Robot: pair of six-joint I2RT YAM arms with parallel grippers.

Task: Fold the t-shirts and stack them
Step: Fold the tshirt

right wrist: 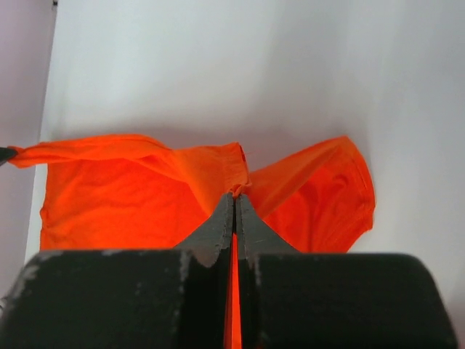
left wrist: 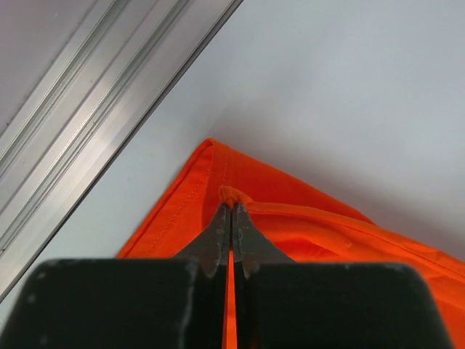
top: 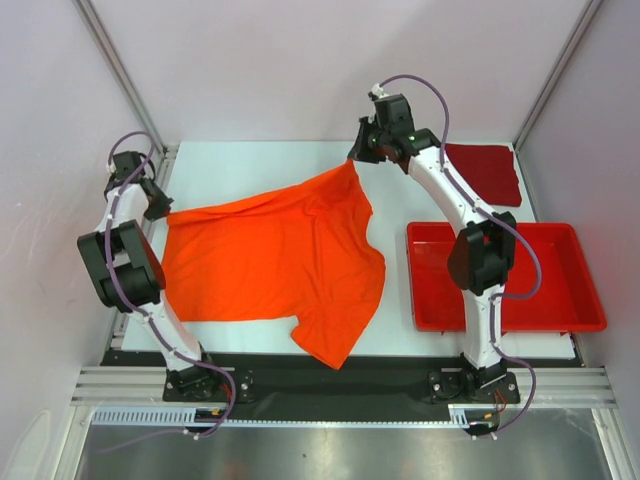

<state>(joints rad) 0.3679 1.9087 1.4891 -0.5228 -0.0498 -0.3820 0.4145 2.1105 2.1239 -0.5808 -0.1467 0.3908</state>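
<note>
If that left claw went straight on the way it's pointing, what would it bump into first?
The left gripper is shut on the edge of the orange t-shirt, so that cloth comes first. Just beyond it lies the white table. The metal rail sits off to one side, though depth is hard to judge.

Bright, even light — faint soft shadows; wrist views' foreground blurred.

You're looking at soft, matt fabric in the bright orange cloth t-shirt (top: 270, 260), with stitched hems, and in the dark red folded cloth shirt (top: 485, 170) at far right. The bright red plastic tray (top: 560, 325) is glossy. The white table top (top: 250, 165) is smooth and matt, and the near ribbed metal rail (top: 330, 385) has a dull silver sheen.
</note>
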